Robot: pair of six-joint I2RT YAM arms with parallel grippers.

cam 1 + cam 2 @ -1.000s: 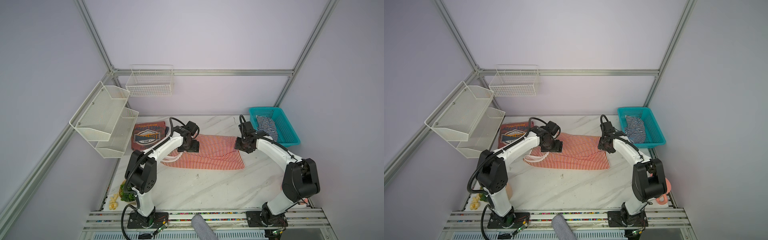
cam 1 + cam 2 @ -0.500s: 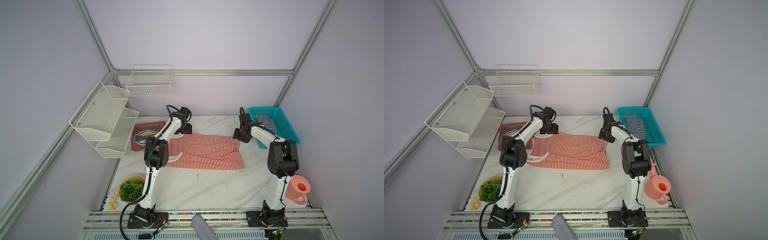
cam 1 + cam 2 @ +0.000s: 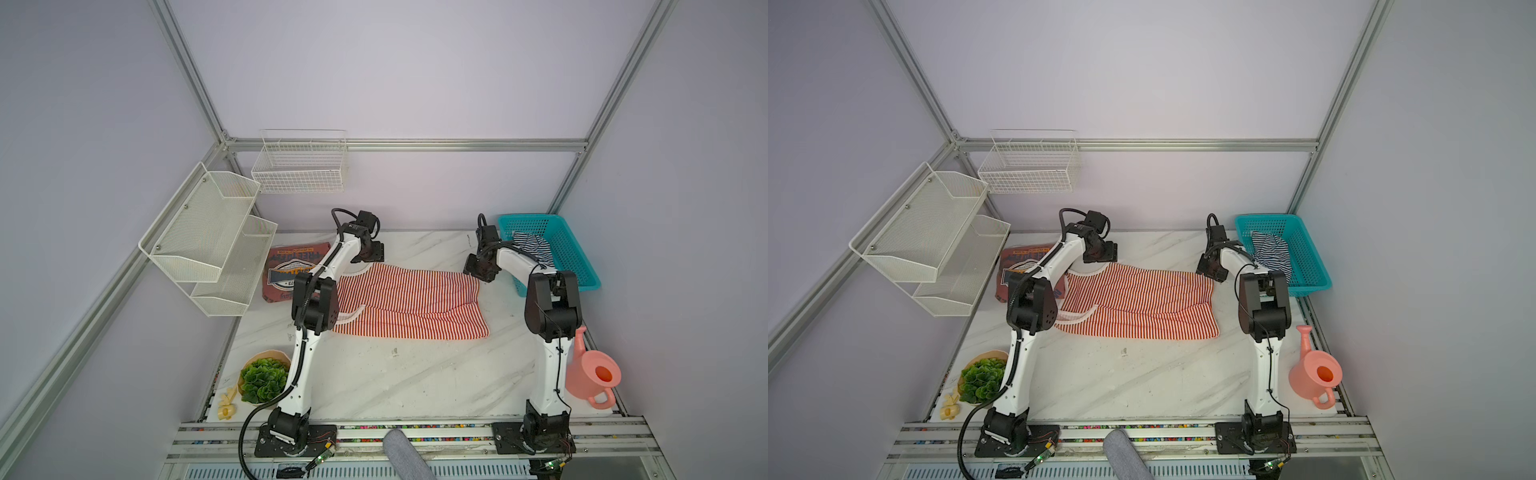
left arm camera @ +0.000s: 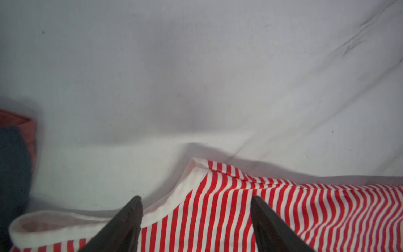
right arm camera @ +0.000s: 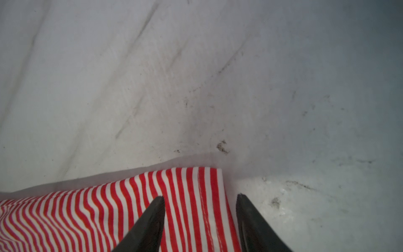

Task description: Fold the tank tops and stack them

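Observation:
The red-and-white striped tank top lies spread on the marble table in both top views. My left gripper is open at its far left corner, and the pale-trimmed shoulder strap lies flat between the fingers. My right gripper is open at the far right hem corner. One finger is over the stripes and one over bare table. Neither pinches the cloth. The navy-and-white striped tank top lies crumpled in the teal basket.
A rust-red printed garment lies left of the striped top, partly under the left arm. A pink watering can stands at the front right and a bowl of greens at the front left. White mesh shelves hang on the left wall.
Both arms have stretched toward the back of the table, carrying the grippers from over the striped top to its two far corners. The left jaws have narrowed a little.

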